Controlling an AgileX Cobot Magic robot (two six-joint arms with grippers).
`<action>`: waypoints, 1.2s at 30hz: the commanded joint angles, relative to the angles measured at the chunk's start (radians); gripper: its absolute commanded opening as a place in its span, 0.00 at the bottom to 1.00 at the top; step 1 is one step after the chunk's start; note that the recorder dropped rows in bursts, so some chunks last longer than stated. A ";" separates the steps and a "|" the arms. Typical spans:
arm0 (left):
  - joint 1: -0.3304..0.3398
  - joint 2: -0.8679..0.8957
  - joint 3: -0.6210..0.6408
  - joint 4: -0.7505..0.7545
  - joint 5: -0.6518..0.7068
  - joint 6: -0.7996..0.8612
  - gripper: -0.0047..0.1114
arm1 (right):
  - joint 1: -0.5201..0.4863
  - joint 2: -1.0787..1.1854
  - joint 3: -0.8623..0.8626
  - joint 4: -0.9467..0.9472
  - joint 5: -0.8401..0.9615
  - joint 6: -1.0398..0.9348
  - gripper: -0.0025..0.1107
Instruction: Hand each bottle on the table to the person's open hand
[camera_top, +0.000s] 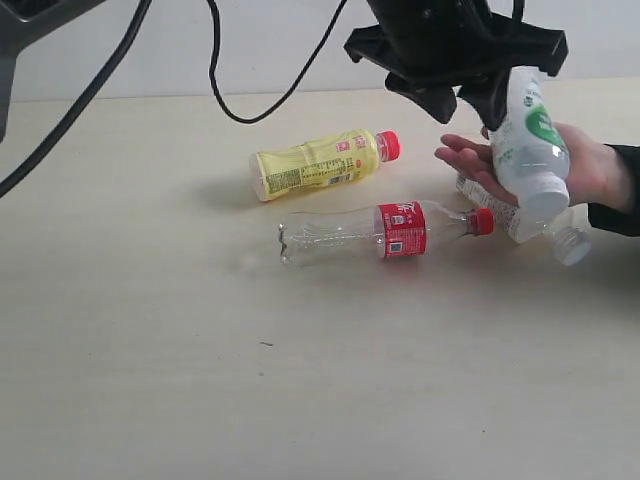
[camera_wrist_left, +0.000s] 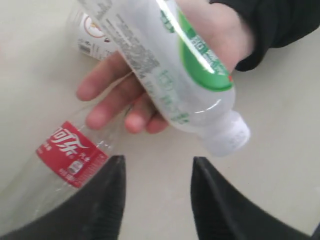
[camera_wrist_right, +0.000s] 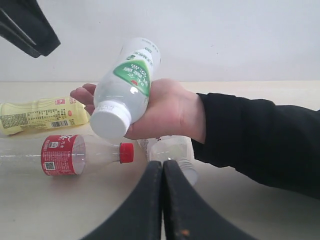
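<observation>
We counted four bottles, one hand and two sets of jaws.

One bottle, the green-labelled bottle (camera_top: 530, 140) with a white cap, lay across the palm of the person's open hand (camera_top: 590, 170) at the right of the scene. It was tilted, with the cap end lowest and pointing towards the near side. The hand was held above the surface (camera_top: 200, 380), fingers pointing left, with a dark sleeve (camera_top: 622, 195) at the wrist.

Three bottles lay on their sides on the surface. The yellow bottle (camera_top: 320, 163) was at the far centre with its red cap to the right. The red-labelled clear bottle (camera_top: 385, 232) lay just nearer than it, red cap also to the right. The second white-capped clear bottle (camera_top: 570, 243) lay beneath the hand, partly hidden by it, close beside the red-labelled bottle's cap.

The left jaws had reached across to the right side and stood above the base end of the green-labelled bottle. In the left wrist view they were spread apart with nothing between them. We could not tell from the exterior view whether one tip touched the bottle.

The right jaws, seen only in the right wrist view, were pressed together and held nothing.
</observation>
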 joint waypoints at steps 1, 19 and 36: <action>0.001 -0.029 0.006 0.083 0.015 0.034 0.19 | -0.001 -0.006 0.005 -0.001 -0.006 0.000 0.02; -0.001 -0.045 0.226 0.074 -0.018 0.230 0.04 | -0.001 -0.006 0.005 -0.001 -0.006 0.000 0.02; -0.001 -0.298 0.613 -0.140 -0.373 0.521 0.04 | -0.001 -0.006 0.005 -0.001 -0.008 0.000 0.02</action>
